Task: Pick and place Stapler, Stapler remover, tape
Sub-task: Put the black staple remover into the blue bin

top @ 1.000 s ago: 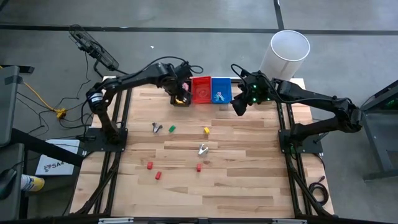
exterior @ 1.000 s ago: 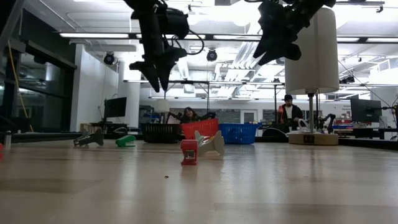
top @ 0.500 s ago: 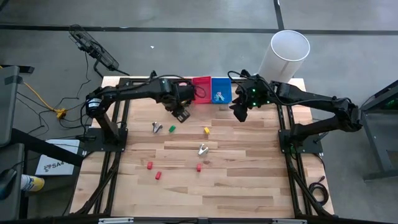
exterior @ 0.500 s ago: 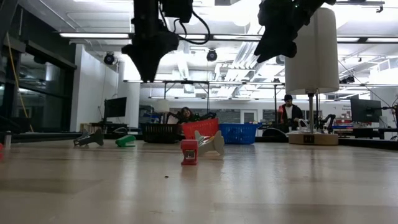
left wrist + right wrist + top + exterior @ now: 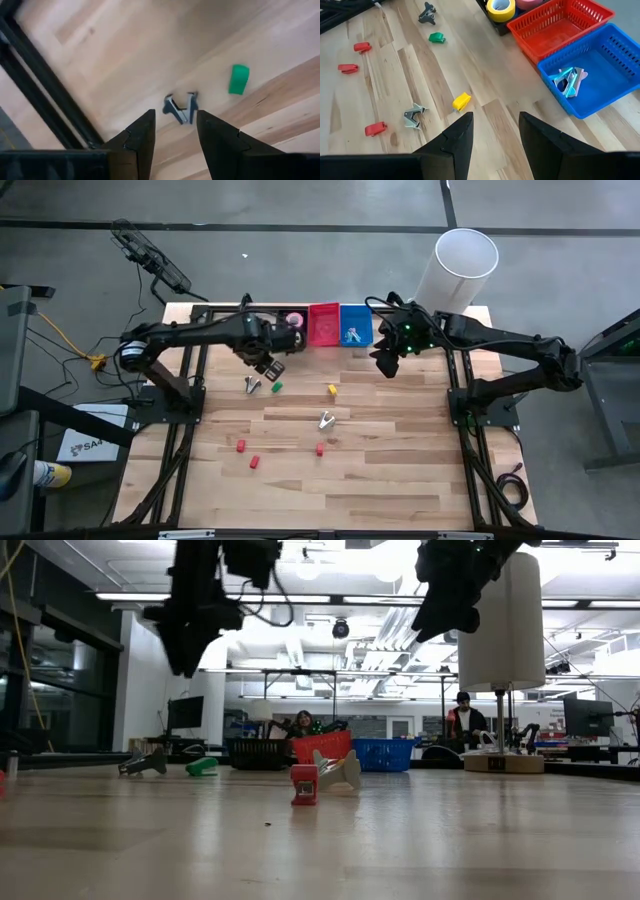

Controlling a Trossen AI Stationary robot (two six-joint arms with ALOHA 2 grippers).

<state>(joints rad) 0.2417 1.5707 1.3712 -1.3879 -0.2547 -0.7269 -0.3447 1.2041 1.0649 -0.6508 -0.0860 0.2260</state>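
pincer (image 5: 174,131) on the left arm is hanging open and empty just above the stapler remover (image 5: 181,107) lying on the table (image 5: 150,45); centring both fingers before descending seems wise.

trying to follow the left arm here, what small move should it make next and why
Probably lower the left gripper straight down: its open fingers hang above the dark staple remover lying on the table beside the green block, with nothing held yet.
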